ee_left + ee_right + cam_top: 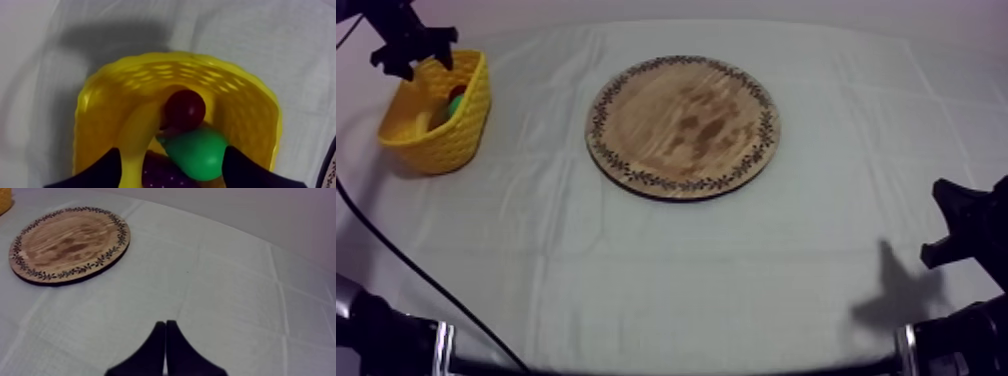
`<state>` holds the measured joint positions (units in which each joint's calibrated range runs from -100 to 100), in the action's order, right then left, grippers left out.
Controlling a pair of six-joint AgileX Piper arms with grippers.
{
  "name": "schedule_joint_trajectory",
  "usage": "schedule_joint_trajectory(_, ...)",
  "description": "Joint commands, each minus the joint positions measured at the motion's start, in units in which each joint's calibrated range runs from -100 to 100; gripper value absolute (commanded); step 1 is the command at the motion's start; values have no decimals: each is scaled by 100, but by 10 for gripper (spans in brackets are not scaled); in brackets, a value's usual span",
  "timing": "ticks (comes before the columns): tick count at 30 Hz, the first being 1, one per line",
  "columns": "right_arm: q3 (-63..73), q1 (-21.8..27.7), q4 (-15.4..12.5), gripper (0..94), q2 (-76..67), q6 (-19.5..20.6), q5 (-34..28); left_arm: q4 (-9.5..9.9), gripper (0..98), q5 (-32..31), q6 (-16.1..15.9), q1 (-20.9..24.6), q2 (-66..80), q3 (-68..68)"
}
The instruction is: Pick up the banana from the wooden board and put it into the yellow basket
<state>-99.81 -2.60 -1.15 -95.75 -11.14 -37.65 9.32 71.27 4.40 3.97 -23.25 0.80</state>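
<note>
**Top view.** The banana (422,120) appears as a pale yellow curved piece inside the yellow basket (464,135), low against its wall. It is probably the banana, though its colour merges with the basket's. The left gripper (424,60) hangs just above the basket's far rim, clear of the banana. The wooden board (683,127) lies on the cloth (666,270), well apart from the basket. The right gripper (964,225) sits beyond the board, far from the basket.

**Left wrist view.** The banana (134,137) is a smooth yellow curve running down the basket's (250,107) inner wall. A small red fruit (185,107) touches it. A green pear (199,152) lies just beside the red fruit, and the grapes (160,176) lie dark purple under the pear. The left gripper (172,150) is over the basket mouth with its two fingers (102,172) spread wide. Nothing is gripped between them. The banana lies below the gripper, nearer one finger, with no contact visible.

**Right wrist view.** The right gripper (165,333) has its fingers pressed together into a narrow wedge and holds nothing. It is over bare cloth (235,288). The board (70,242) lies between it and the basket, of which a yellow edge (4,200) shows.
</note>
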Motion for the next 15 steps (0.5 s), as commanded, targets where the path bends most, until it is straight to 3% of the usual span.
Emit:
schedule_joint_trajectory(1,3,0,0,3,0,-7,-1,0,675,-47,16,5,127,-40)
schedule_joint_trajectory(6,3,0,0,3,0,-7,-1,5,453,-192,31,16,808,-248)
schedule_joint_trajectory(11,3,0,0,3,0,-7,-1,-9,125,-256,-70,19,1989,-609)
schedule_joint_trajectory(15,3,0,0,3,0,-7,-1,-42,31,-441,-97,17,3132,-1326)
